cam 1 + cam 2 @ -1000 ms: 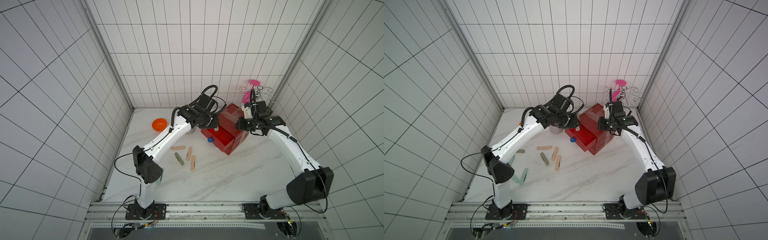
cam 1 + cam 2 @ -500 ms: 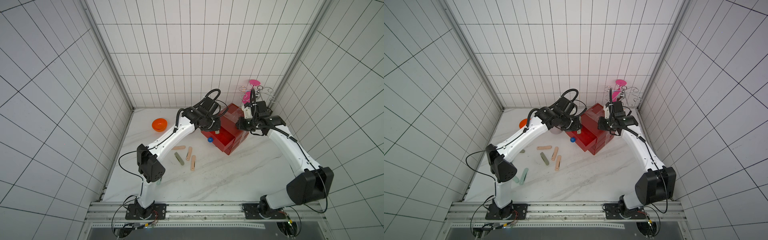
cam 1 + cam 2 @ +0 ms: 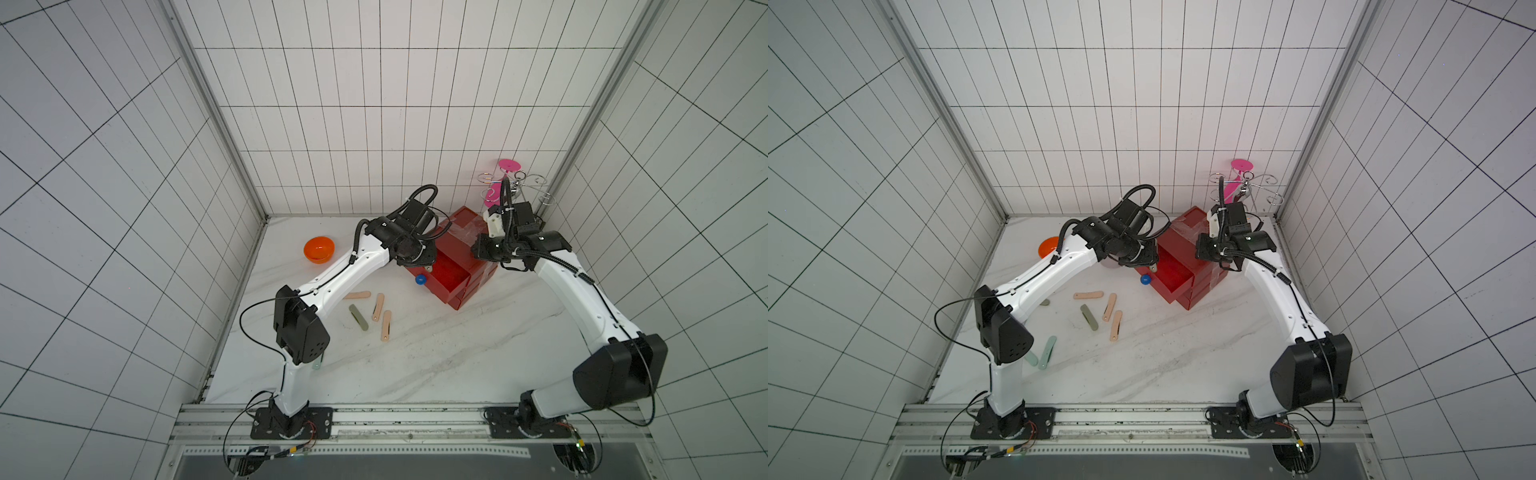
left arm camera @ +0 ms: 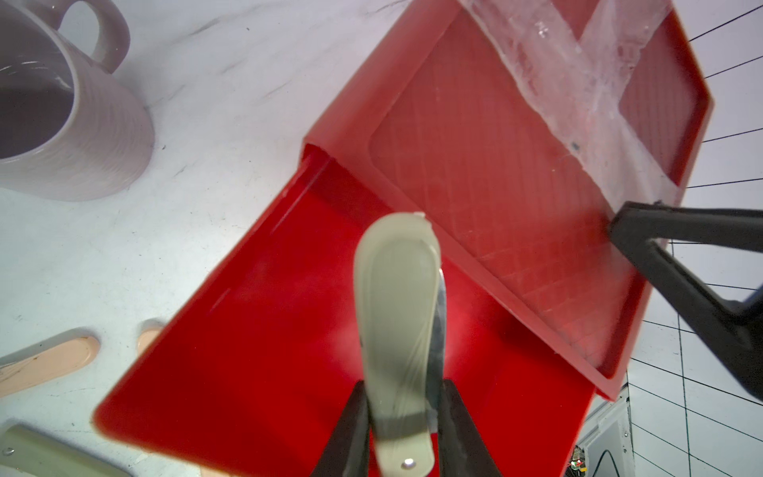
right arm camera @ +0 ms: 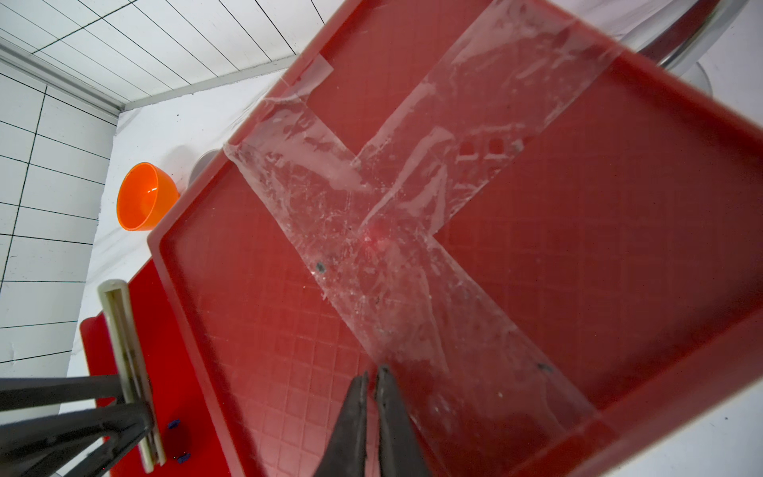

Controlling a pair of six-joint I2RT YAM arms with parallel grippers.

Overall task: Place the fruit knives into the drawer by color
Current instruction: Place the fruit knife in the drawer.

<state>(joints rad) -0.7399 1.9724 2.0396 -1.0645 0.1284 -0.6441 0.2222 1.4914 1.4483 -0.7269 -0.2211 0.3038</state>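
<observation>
The drawer [image 3: 467, 286] is a red chest at the back right, its top drawer [image 4: 264, 342] pulled out. My left gripper [image 4: 402, 396] is shut on an olive-grey fruit knife [image 4: 398, 297], which hangs over the open top drawer. The right wrist view shows this knife [image 5: 124, 342] too. My right gripper [image 5: 371, 371] is shut, its tips on the taped top of the chest [image 5: 536, 247]. On the table lie three peach-pink knives [image 3: 357, 295] [image 3: 378, 306] [image 3: 386, 325] and two olive-grey ones [image 3: 358, 317]. Pale mint knives [image 3: 1047, 352] lie by the left arm's elbow.
An orange bowl [image 3: 318, 249] stands at the back left. A pale mauve mug [image 4: 62, 115] sits beside the chest. A wire rack with a pink stand [image 3: 509, 183] fills the back right corner. A blue knob [image 3: 420, 279] marks the open drawer's front.
My left arm has reached farther right and down, bringing the olive-grey knife over the open top drawer. The right arm has stayed on the chest top.
</observation>
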